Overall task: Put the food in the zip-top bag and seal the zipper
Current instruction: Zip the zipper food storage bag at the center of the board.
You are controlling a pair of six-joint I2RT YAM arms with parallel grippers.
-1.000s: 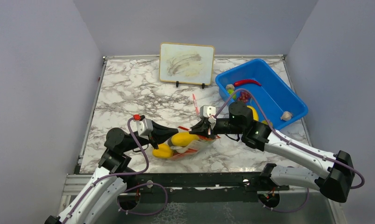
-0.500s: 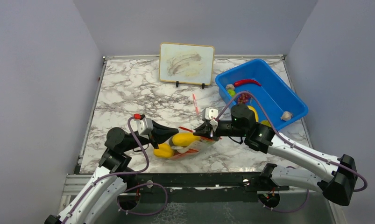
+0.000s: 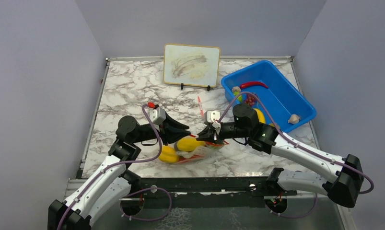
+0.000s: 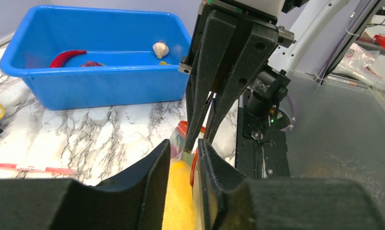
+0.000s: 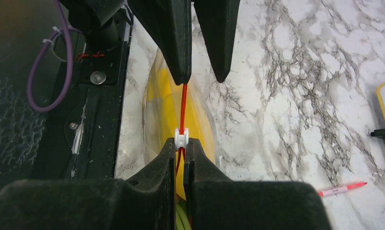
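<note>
**Step in hand: sealing the zipper.**

The zip-top bag [image 3: 196,151] hangs from the right pincer between the two arms, near the front edge, with yellow food [image 3: 188,143] inside it. The zipper [image 5: 183,110] runs as one taut red line from the right pincer [image 5: 180,143] to the left pincer [image 5: 200,76].

- Right pincer: clenched on the zipper, its fingers just behind the white slider [image 5: 180,138].
- Left pincer: released, jaws parted. The far end of the strip meets the tip of one finger, and nothing is gripped.

The pictures do not show which stretch of the strip is already closed.

Loading looks incomplete: a red chili [image 3: 253,85], a garlic bulb [image 3: 294,119] and other small pieces lie in the blue bin [image 4: 94,86], well apart from the bag.

**Next move, as a judgement.** Running the slider calls for a steady pull along the line of the strip. The bag is floppy and, unanchored, will likely drag with the slider. The left pincer would therefore need to close on the far end of the mouth first. Keep the strip straight, because a fold at the slider could jam it.
</note>
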